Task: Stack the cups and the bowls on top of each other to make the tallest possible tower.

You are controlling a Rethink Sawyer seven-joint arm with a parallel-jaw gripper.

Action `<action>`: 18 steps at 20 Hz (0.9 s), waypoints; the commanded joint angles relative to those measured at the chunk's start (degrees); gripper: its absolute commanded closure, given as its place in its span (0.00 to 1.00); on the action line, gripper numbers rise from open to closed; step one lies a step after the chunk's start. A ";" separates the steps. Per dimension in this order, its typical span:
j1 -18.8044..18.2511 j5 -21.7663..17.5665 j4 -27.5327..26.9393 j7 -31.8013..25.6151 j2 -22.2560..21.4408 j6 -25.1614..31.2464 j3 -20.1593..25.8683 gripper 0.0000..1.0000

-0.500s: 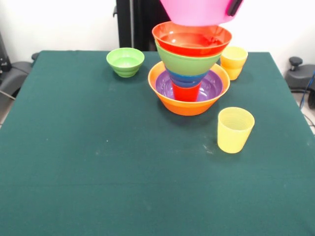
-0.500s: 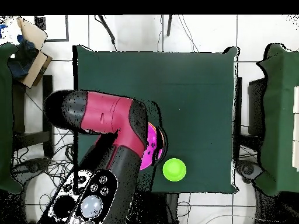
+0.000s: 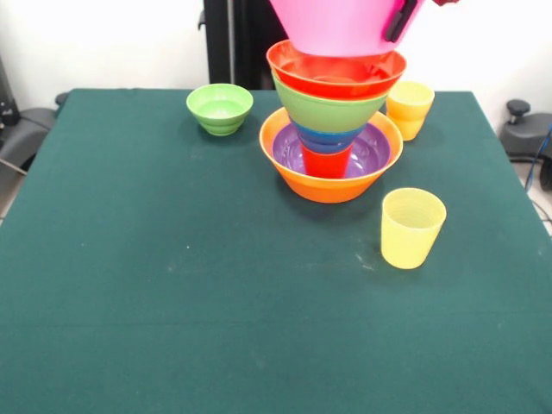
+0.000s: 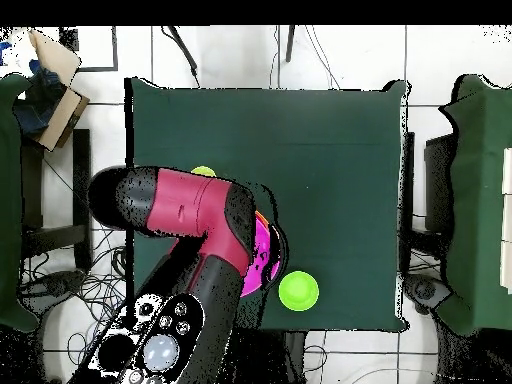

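Observation:
The tower stands on the large orange bowl (image 3: 328, 185). In it are the purple bowl (image 3: 373, 151), a red-orange cup (image 3: 326, 162), the blue bowl (image 3: 326, 138), the medium green bowl (image 3: 328, 112) and the red-orange bowl (image 3: 336, 73). My gripper (image 3: 401, 17) is shut on the right rim of the large pink bowl (image 3: 336, 26); one black finger shows. The pink bowl's bottom hovers just above the red-orange bowl. In the overhead view my arm (image 4: 190, 230) covers the tower, with only the pink bowl's edge (image 4: 262, 255) showing.
A small green bowl (image 3: 220, 108) sits left of the tower, and shows in the overhead view (image 4: 298, 290). One yellow cup (image 3: 412, 227) stands in front of the tower to the right, and another (image 3: 410, 108) behind it to the right. One yellow cup (image 4: 204, 172) peeks past my arm.
The pink bowl has come down toward the red-orange bowl, and the black finger sits lower. In the overhead view my arm has shifted and a yellow cup now shows.

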 commanded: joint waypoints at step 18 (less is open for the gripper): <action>0.22 -3.05 6.35 7.46 3.31 -5.22 3.39 1.00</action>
